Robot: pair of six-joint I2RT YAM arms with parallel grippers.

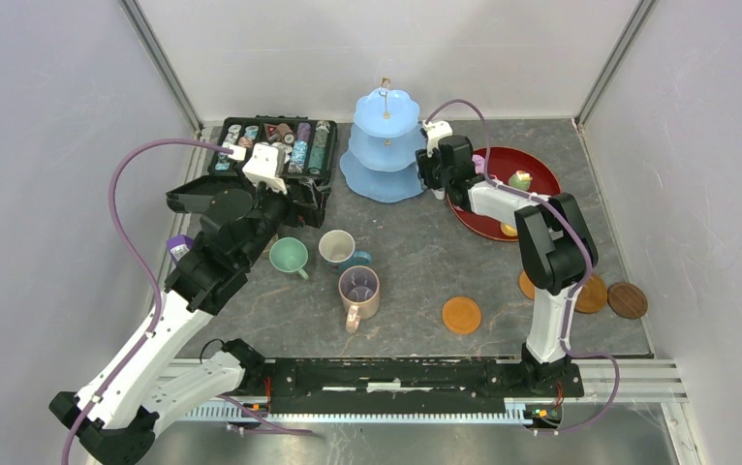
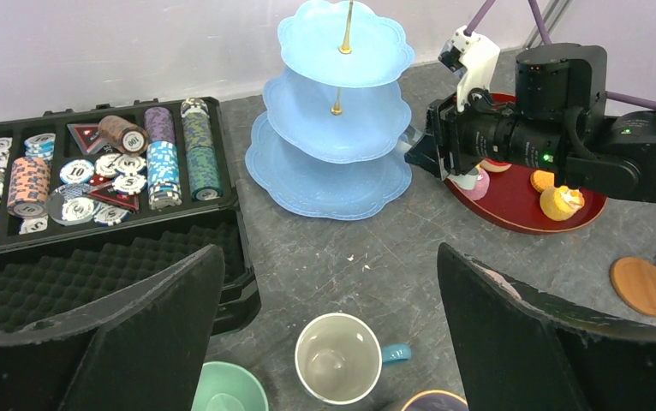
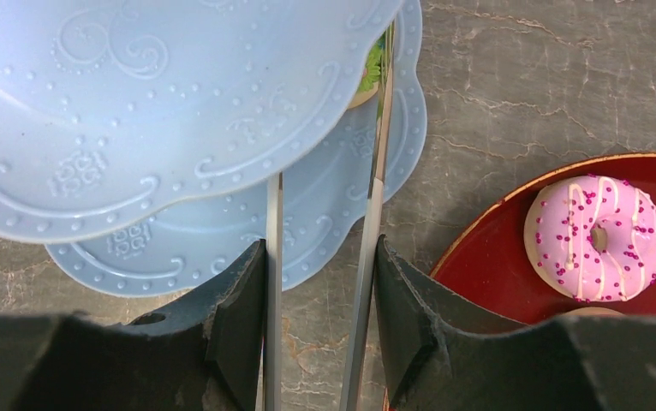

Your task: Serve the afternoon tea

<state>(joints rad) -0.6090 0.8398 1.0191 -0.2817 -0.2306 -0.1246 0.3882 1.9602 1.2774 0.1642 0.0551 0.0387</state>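
Note:
The pale-blue three-tier stand (image 1: 384, 145) stands at the back centre. My right gripper (image 3: 322, 248) is partly open around the metal tongs (image 3: 372, 205), whose tips reach under the middle tier to a green-topped pastry (image 3: 367, 73) on the lowest tier. A pink doughnut (image 3: 597, 237) lies on the red tray (image 3: 487, 274). My left gripper (image 2: 333, 308) is open and empty above the white-and-blue mug (image 2: 339, 357), with the mint green mug (image 2: 230, 390) and the pink-purple mug (image 1: 358, 291) beside it. The olive mug is out of view.
The open black case of chips (image 1: 275, 145) sits at the back left under my left arm. Brown coasters (image 1: 461, 315) (image 1: 627, 299) lie at the front right. More pastries (image 2: 560, 201) sit on the red tray (image 1: 532, 165). Grey walls close in the table.

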